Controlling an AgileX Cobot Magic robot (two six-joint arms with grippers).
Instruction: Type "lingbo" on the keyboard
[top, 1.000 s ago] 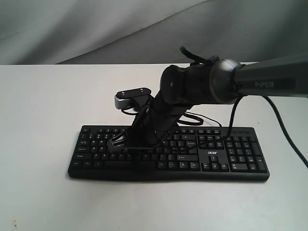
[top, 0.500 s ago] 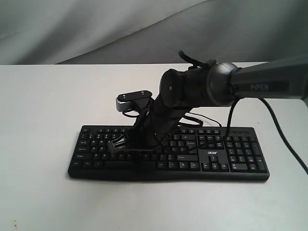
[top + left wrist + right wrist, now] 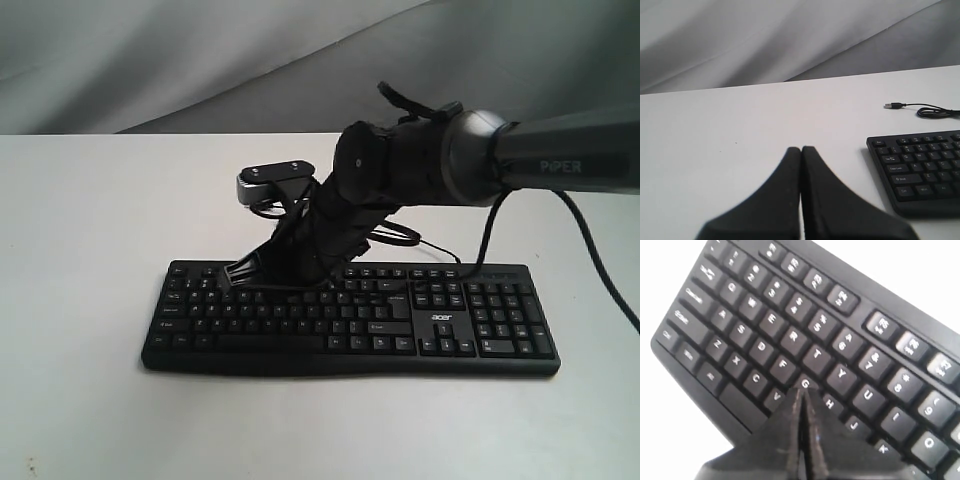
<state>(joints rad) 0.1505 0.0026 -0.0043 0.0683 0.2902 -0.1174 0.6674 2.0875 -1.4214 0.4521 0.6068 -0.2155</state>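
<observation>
The black keyboard [image 3: 450,345] with white legends and an acer logo lies across the middle of the white table [image 3: 90,230]. My right gripper [image 3: 237,275] is shut and empty, reaching in from the right and hanging a little above the keyboard's left half. In the right wrist view the right gripper [image 3: 802,391] lines up with the G key [image 3: 805,383] of the keyboard [image 3: 765,325]; I cannot tell if it touches. My left gripper [image 3: 801,148] is shut and empty over bare table beside the keyboard's [image 3: 920,165] end. It is out of the exterior view.
The thin black USB cable [image 3: 930,111] lies coiled behind the keyboard, its plug [image 3: 890,105] loose on the table. The right arm [image 3: 560,165] spans the space above the keyboard's right half. Grey cloth [image 3: 200,60] hangs behind the table.
My right gripper has lifted off the lower key rows and now hangs higher, its tip further back over the keyboard. The keyboard has not moved.
</observation>
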